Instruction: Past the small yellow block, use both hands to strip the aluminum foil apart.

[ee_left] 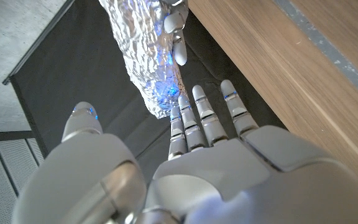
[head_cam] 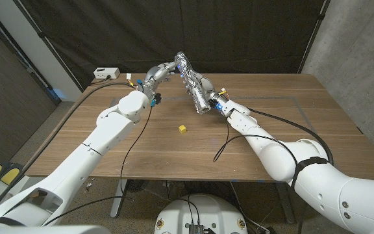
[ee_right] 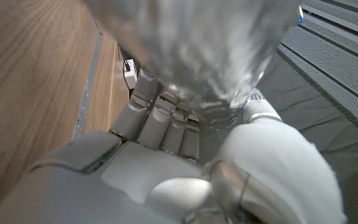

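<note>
Head view, both arms raised, right hand fingers clamped on foil (head_cam: pixel 192 83), left hand partly open

Crinkled silver aluminum foil strip (head_cam: pixel 193 83) held up above the far side of the wooden table, past a small yellow cube-shaped block (head_cam: pixel 182 129).

The foil is a long, crumpled, shiny piece, slanting from its upper end near the table's far edge down toward the near right; in the left wrist view its wrinkled surface (ee_left: pixel 143 56) catches bluish light and narrows to a ragged tip. The block lies alone on the wood, nearer than the foil and apart from it.
</note>
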You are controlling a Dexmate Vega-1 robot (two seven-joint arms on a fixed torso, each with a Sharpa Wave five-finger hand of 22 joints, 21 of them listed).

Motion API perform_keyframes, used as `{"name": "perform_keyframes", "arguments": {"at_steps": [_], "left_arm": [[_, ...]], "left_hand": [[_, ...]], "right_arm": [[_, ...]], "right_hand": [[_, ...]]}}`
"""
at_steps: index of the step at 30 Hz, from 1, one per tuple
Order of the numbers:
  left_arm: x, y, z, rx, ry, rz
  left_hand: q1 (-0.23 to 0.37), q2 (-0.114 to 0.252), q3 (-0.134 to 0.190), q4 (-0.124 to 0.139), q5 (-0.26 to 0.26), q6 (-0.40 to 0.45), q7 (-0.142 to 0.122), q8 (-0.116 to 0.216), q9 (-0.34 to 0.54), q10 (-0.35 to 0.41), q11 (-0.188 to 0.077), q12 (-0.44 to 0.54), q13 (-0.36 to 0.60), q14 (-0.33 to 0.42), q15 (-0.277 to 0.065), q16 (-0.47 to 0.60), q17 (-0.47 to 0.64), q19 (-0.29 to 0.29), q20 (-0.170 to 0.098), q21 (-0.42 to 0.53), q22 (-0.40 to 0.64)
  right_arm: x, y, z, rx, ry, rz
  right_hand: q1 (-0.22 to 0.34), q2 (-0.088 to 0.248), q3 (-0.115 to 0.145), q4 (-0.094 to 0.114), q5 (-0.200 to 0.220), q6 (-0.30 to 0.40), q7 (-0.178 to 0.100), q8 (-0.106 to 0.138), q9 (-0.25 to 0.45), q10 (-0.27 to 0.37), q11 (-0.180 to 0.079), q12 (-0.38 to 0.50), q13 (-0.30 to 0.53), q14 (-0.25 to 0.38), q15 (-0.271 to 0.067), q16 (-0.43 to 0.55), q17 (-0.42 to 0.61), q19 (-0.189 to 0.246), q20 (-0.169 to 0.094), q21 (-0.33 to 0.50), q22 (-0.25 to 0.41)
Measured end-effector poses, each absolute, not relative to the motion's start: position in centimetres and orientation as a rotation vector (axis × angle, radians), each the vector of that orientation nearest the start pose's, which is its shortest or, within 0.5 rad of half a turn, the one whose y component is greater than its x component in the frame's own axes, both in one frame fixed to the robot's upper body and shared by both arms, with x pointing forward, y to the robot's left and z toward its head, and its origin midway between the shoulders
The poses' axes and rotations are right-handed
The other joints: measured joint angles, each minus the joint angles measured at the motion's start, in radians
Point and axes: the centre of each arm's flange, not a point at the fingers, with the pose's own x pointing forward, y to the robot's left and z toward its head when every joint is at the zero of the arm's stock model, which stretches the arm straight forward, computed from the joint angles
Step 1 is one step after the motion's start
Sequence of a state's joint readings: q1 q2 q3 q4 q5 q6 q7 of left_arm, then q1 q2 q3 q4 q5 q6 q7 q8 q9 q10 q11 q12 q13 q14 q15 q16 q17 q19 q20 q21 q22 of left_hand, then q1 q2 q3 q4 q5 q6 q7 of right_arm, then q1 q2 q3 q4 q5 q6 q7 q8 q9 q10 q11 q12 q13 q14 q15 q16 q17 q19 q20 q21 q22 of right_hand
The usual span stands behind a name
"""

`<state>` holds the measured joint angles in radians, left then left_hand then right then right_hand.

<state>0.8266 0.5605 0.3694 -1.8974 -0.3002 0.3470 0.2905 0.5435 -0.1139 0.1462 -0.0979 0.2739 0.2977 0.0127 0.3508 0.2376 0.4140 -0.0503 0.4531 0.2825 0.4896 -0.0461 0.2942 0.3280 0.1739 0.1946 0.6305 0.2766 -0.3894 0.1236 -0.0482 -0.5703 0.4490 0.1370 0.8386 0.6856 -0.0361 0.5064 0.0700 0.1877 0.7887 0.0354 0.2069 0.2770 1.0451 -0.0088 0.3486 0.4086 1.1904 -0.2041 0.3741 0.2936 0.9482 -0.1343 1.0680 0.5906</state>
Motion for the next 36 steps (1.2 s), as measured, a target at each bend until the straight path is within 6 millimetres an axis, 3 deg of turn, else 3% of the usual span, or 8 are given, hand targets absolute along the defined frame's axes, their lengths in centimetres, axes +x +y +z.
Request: {"name": "perform_keyframes", "arguments": {"at_steps": [5,11,17,20,21,25,36], "left_arm": [[57.3,20.6,8.4,0.333,-0.562,0.016],[57.2,20.3,8.5,0.336,-0.53,0.071],[57.2,20.1,8.4,0.35,-0.496,0.146],[57.4,20.5,8.1,0.358,-0.48,0.173],[57.1,19.4,8.8,0.369,-0.491,0.163],[57.1,19.0,8.9,0.39,-0.488,0.18],[56.7,17.8,9.6,0.415,-0.522,0.245]], "left_hand": [[0.008,0.008,-0.003,-0.003,0.0,0.047,0.013,0.015,-0.005,0.054,-0.006,0.015,-0.009,0.059,-0.006,0.018,0.004,0.023,0.002,0.017,0.005],[0.019,0.019,-0.003,-0.003,-0.001,0.088,0.023,0.028,-0.01,0.101,-0.01,0.028,-0.016,0.113,-0.009,0.035,0.009,0.05,0.003,0.036,0.005],[0.03,0.007,-0.019,-0.007,-0.009,0.121,0.032,0.034,-0.015,0.143,-0.014,0.039,-0.023,0.161,-0.015,0.05,0.009,0.074,0.007,0.054,0.008],[0.034,-0.006,-0.035,-0.009,-0.012,0.077,0.024,0.013,-0.015,0.108,-0.008,0.024,-0.023,0.14,-0.016,0.04,0.013,0.074,0.007,0.055,0.009],[0.039,-0.011,-0.035,-0.009,-0.012,0.069,0.021,0.011,-0.015,0.101,-0.009,0.02,-0.023,0.132,-0.014,0.038,0.013,0.074,0.008,0.055,0.009],[0.04,-0.022,-0.039,-0.011,-0.012,0.063,0.018,0.011,-0.015,0.097,-0.011,0.019,-0.023,0.131,-0.014,0.038,0.013,0.07,0.011,0.056,0.009],[0.135,-0.011,-0.032,-0.036,0.004,0.176,0.006,0.044,-0.019,0.202,-0.055,0.054,-0.022,0.232,-0.022,0.073,0.026,0.133,-0.019,0.104,0.009]], "right_arm": [[70.4,-7.1,2.9,0.315,-0.482,0.97],[70.4,-7.3,2.9,0.305,-0.487,0.975],[70.4,-7.5,2.9,0.291,-0.493,0.976],[70.5,-7.5,2.9,0.292,-0.491,0.975],[70.3,-7.5,3.0,0.267,-0.503,0.981],[70.3,-7.7,3.0,0.255,-0.509,0.983],[70.1,-7.8,3.2,0.221,-0.519,0.993]], "right_hand": [[-0.085,-0.03,-0.017,0.036,-0.007,0.001,-0.022,-0.006,-0.013,-0.019,0.013,-0.032,-0.027,-0.015,-0.001,-0.015,-0.023,0.025,-0.007,-0.037,-0.052],[-0.127,-0.058,-0.033,0.052,-0.015,-0.007,-0.014,-0.006,-0.022,-0.033,0.019,-0.04,-0.033,-0.036,-0.001,-0.016,-0.024,0.041,-0.016,-0.049,-0.078],[-0.143,-0.067,-0.04,0.053,-0.015,-0.007,-0.014,-0.006,-0.023,-0.035,0.017,-0.04,-0.03,-0.039,0.003,-0.016,-0.024,0.052,-0.02,-0.059,-0.086],[-0.143,-0.067,-0.04,0.053,-0.015,-0.007,-0.014,-0.006,-0.026,-0.035,0.017,-0.04,-0.029,-0.041,0.005,-0.016,-0.022,0.052,-0.02,-0.059,-0.09],[-0.142,-0.067,-0.04,0.053,-0.015,-0.007,-0.014,-0.006,-0.026,-0.035,0.017,-0.04,-0.029,-0.041,0.005,-0.016,-0.022,0.052,-0.02,-0.059,-0.09],[-0.143,-0.067,-0.04,0.053,-0.015,-0.007,-0.014,-0.006,-0.026,-0.035,0.017,-0.04,-0.03,-0.041,0.005,-0.016,-0.022,0.052,-0.02,-0.062,-0.093],[-0.142,-0.067,-0.04,0.053,-0.015,-0.007,-0.014,-0.006,-0.031,-0.034,0.019,-0.04,-0.026,-0.041,0.005,-0.016,-0.024,0.057,-0.025,-0.062,-0.095]]}}
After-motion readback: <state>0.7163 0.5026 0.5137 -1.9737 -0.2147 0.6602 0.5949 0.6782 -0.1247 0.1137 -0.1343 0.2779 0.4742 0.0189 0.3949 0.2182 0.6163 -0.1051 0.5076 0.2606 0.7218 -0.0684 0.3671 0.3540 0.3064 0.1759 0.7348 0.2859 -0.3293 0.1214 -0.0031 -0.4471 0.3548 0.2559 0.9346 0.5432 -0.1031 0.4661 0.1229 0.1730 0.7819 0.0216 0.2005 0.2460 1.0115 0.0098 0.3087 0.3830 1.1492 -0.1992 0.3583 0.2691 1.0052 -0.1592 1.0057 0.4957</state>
